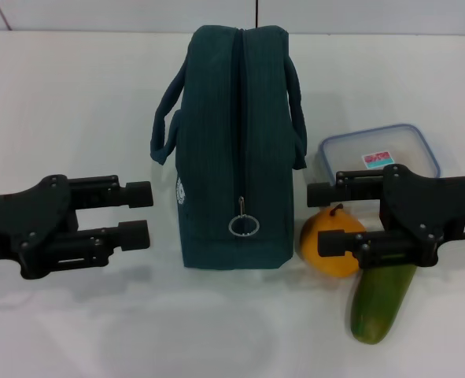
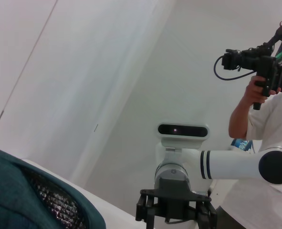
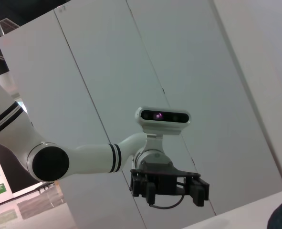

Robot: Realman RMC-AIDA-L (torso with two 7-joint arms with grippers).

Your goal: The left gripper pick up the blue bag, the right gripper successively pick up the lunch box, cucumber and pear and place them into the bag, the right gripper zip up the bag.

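Observation:
The blue bag (image 1: 232,150) stands upright in the middle of the white table (image 1: 75,102). Its zip line runs along the top and the ring pull (image 1: 244,226) hangs at the near end. My left gripper (image 1: 138,213) is open and empty, left of the bag and apart from it. My right gripper (image 1: 324,219) is open and empty, right of the bag; its fingers overlap the yellow pear (image 1: 326,256) in the head view. The green cucumber (image 1: 381,303) lies near the pear. The clear lunch box (image 1: 378,153) with a blue rim sits behind them.
The left wrist view shows a corner of the bag (image 2: 16,186) with silvery lining (image 2: 52,202), the right arm's gripper (image 2: 174,210), and a person (image 2: 260,157) holding a camera. The right wrist view shows the left arm's gripper (image 3: 169,188) and wall panels.

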